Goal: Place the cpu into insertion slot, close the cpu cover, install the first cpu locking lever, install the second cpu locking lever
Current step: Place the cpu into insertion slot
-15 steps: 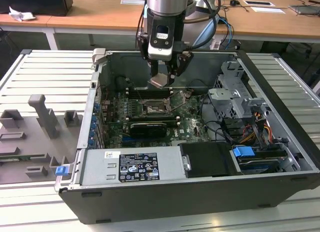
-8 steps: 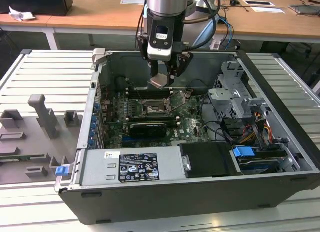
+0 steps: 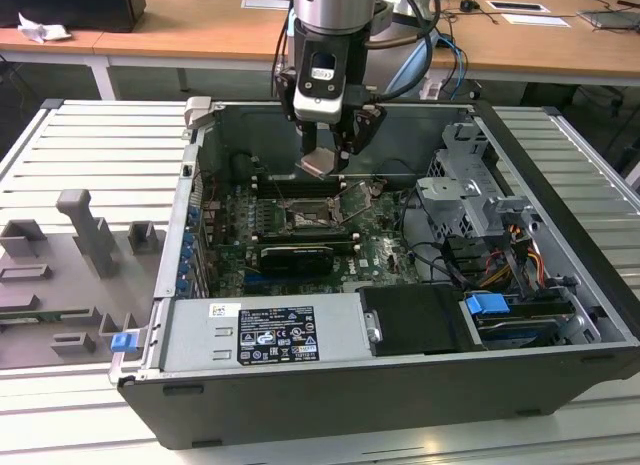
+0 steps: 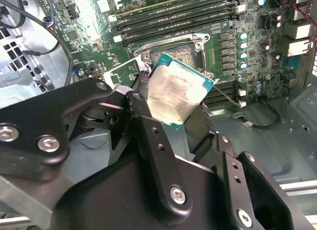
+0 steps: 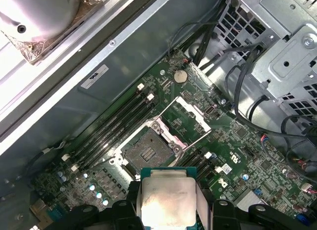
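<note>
Exterior view: open dark grey computer case (image 3: 560, 220), green motherboard (image 3: 385, 253) flat on its floor. Above the board, black two-finger gripper (image 3: 322, 155) clamped on the small flat square silvery-tan cpu (image 3: 318, 165), clear of everything. Below the chip and well apart from it, the square silver-rimmed insertion slot (image 3: 305, 220), dark centre bare. In the first wrist view, thin silver frame cpu cover (image 5: 190, 116) swung open just beside the slot. Judging by the second wrist view, chip face tilted, not level with the socket.
</note>
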`<state>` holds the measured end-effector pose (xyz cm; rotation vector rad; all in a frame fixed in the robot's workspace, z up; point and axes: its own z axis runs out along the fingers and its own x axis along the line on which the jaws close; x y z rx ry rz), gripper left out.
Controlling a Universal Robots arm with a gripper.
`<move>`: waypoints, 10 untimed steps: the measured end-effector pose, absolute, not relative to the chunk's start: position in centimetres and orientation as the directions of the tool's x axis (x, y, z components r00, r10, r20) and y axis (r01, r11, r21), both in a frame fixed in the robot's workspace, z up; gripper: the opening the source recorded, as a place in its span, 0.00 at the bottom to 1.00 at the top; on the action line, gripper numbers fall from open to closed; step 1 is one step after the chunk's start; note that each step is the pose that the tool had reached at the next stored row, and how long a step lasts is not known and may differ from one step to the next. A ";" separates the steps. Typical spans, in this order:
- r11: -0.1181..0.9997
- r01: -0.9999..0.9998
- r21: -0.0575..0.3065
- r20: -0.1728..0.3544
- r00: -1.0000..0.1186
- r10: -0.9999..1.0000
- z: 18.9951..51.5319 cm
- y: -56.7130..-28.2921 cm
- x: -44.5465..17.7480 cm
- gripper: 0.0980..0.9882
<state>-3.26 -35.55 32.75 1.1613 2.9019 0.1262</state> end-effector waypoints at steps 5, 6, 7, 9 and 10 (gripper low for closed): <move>0.714 0.696 0.080 0.018 -0.717 0.697 32.7 -35.6 -3.3 0.49; 0.713 0.697 0.080 0.018 -0.716 0.698 32.6 -35.6 -3.3 0.49; 0.712 0.698 0.080 0.018 -0.715 0.699 32.6 -35.6 -3.3 0.49; 0.710 0.700 0.080 0.018 -0.713 0.701 32.6 -35.6 -3.3 0.49; 0.708 0.702 0.080 0.018 -0.711 0.703 32.6 -35.6 -3.3 0.49</move>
